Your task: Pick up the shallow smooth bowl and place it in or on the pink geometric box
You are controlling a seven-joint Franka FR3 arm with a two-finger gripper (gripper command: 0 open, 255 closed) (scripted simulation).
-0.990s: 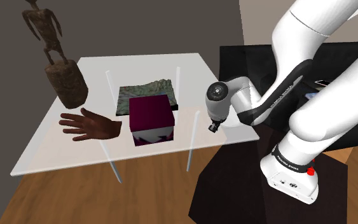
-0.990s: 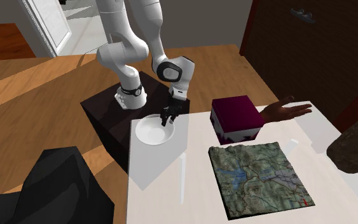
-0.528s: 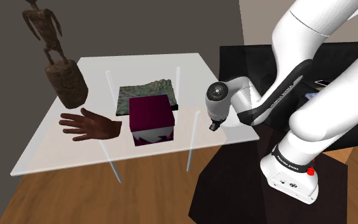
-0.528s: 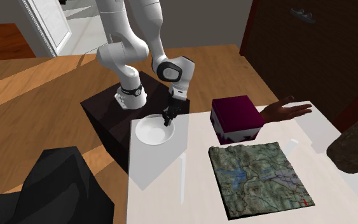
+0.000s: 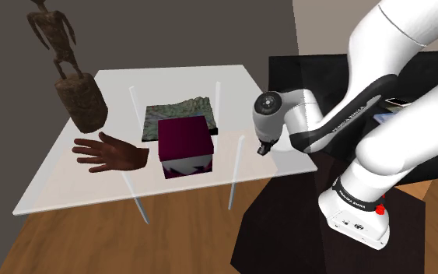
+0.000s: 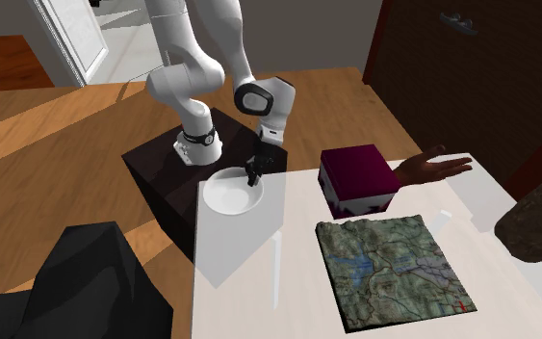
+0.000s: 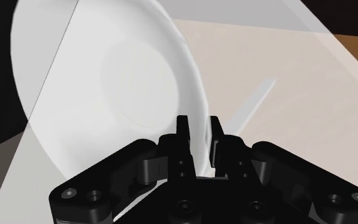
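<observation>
In the second exterior view, the shallow smooth white bowl (image 6: 230, 195) lies at the corner of the pale translucent table (image 6: 249, 289) nearest the dark box stand (image 6: 158, 173), within easy reach of the arm. Whether it rests on the surface or hangs just above it I cannot tell. Just to its right the all-black two-finger gripper (image 6: 253, 175) comes down on the rim. The wrist view suggests why: so flat a dish offers no body to grasp, so the fingers (image 7: 184, 135) are clamped on its thin wall, one inside and one outside. The bowl is plain, with a faint round flat floor and a low flaring rim. Further right, well apart, stands the dark magenta cube-shaped box (image 6: 357, 175), white-patterned low on its side. Its top looks closed and flat, so the bowl probably goes on it.
</observation>
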